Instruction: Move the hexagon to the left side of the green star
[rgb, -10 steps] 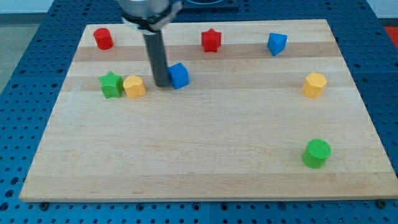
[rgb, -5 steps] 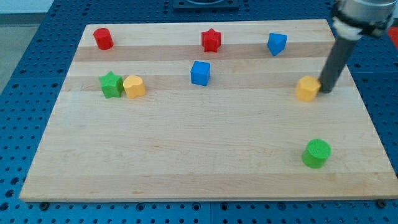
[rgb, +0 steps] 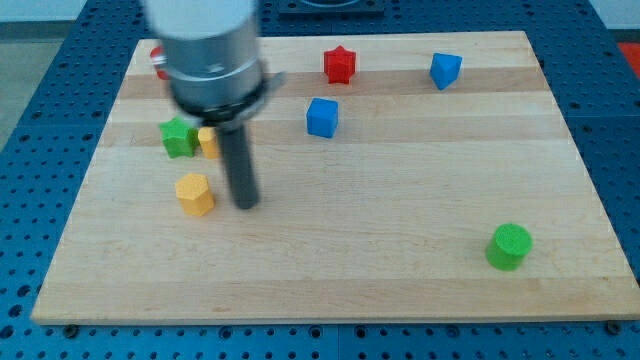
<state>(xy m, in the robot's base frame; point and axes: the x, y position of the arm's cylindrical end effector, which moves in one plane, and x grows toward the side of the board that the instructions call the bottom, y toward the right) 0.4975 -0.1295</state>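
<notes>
Yellow hexagon (rgb: 195, 193) just left of my tip (rgb: 246, 205)

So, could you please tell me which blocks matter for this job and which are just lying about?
In the job:
yellow hexagon
green star
my tip, right of the hexagon

Lying about:
second yellow block
blue cube
red star
blue block
green cylinder

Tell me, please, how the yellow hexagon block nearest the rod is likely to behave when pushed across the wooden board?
The yellow hexagon block looks rigid and squat on a flat base, so it should probably slide rather than roll or tip. The wooden board looks smooth, so little drag is likely. My tip sits just to its right; an off-centre push may turn it.
</notes>
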